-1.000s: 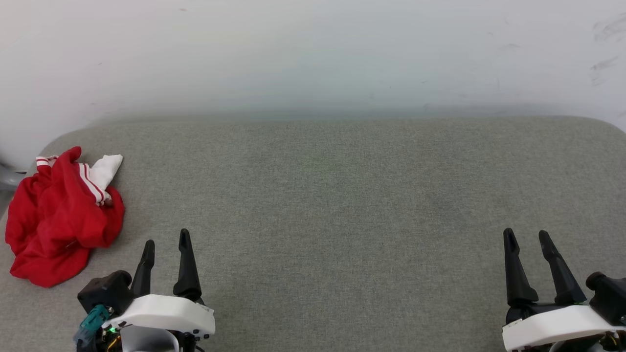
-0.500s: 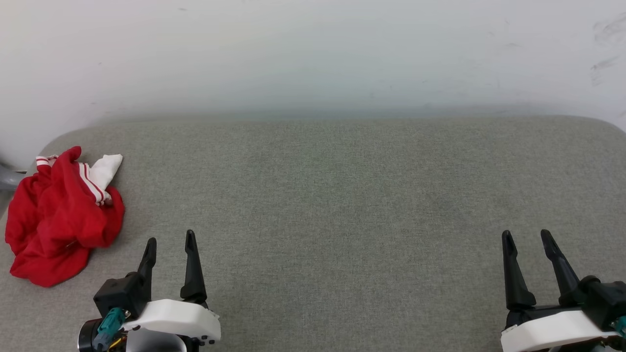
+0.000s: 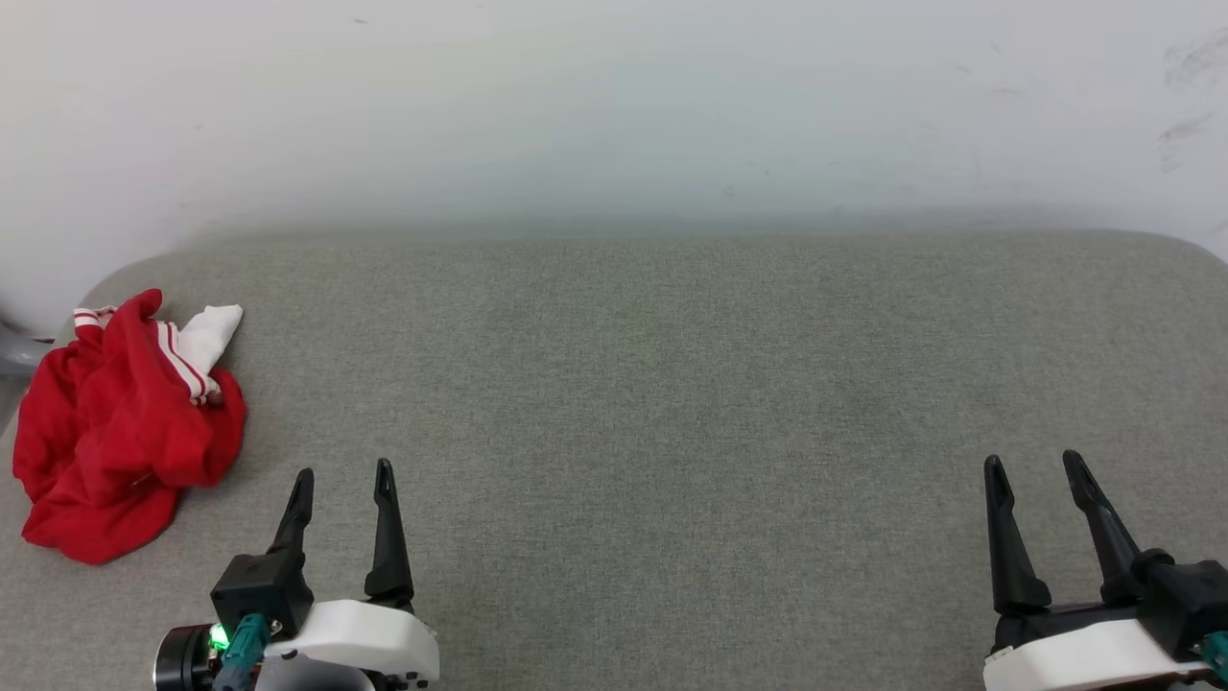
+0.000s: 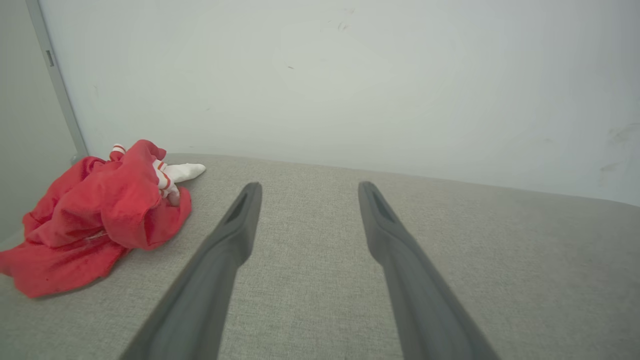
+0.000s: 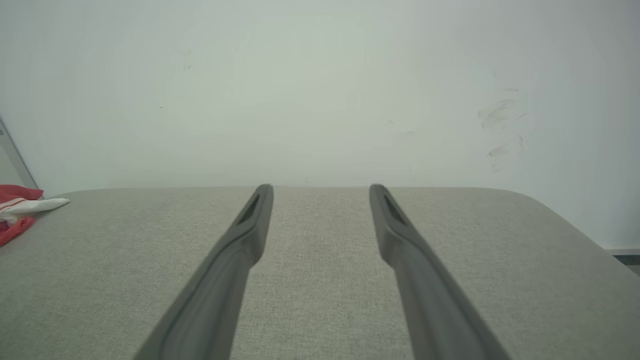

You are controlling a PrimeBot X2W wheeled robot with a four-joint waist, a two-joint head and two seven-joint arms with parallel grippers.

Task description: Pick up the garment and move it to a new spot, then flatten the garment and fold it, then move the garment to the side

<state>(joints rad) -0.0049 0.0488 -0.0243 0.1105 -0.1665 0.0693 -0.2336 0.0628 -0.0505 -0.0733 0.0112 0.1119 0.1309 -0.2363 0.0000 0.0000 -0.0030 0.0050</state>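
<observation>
The garment (image 3: 115, 432) lies crumpled in a red heap at the far left end of the grey cushioned surface (image 3: 672, 384), one white sleeve with red-white trim poking out toward the wall. In the left wrist view the garment (image 4: 100, 220) sits left of the fingers, apart from them. My left gripper (image 3: 344, 472) stands open at the lower left, to the right of the garment, holding nothing. At the lower right my right gripper (image 3: 1036, 461) is open and empty, far from the garment. The right wrist view catches a bit of the garment (image 5: 17, 210) at its left edge.
A pale wall (image 3: 614, 106) runs directly behind the surface. The surface has rounded corners at far left and far right. A grey metal post (image 4: 57, 85) stands by the wall left of the garment.
My left gripper has drawn back toward me and shifted slightly right. The right gripper has turned a little in place. The garment has not moved.
</observation>
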